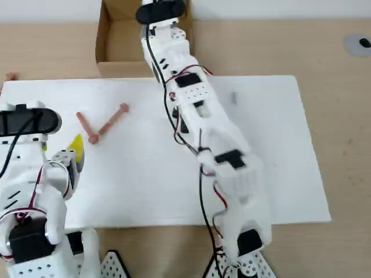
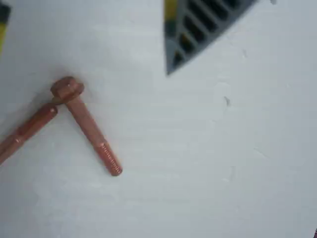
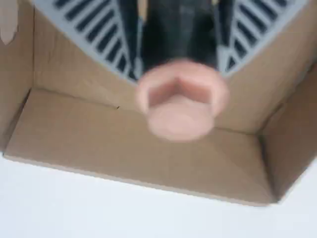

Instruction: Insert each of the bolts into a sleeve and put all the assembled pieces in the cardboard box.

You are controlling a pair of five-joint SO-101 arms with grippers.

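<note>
Bolt 1 (image 3: 181, 101), copper-coloured with a flanged hex head, is clamped in the right gripper (image 3: 177, 47), head turned towards the wrist camera. A dark part (image 3: 178, 25) shows behind the head between the jaws; whether it is a sleeve cannot be told. The held piece hangs above the open cardboard box (image 3: 124, 144), over its inside floor. In the high view the right arm (image 1: 203, 116) stretches across the white sheet (image 1: 272, 174) to the box, which stands on the counter (image 1: 336, 104) at the far side of the sheet.

Bolt 2 (image 2: 89, 129) lies flat on the white sheet, hex head at 1 end, threads at the other. A longer copper piece (image 2: 25, 131) lies beside it, 1 end touching Bolt 2 just under its head, so the 2 form a V in the high view. Both are well apart from the box.

Near the V, above the sheet, is the left gripper (image 1: 74, 149), jaws apart. 1 of its fingers (image 2: 198, 29), grey and ribbed, is near Bolt 2 without touching it.
</note>
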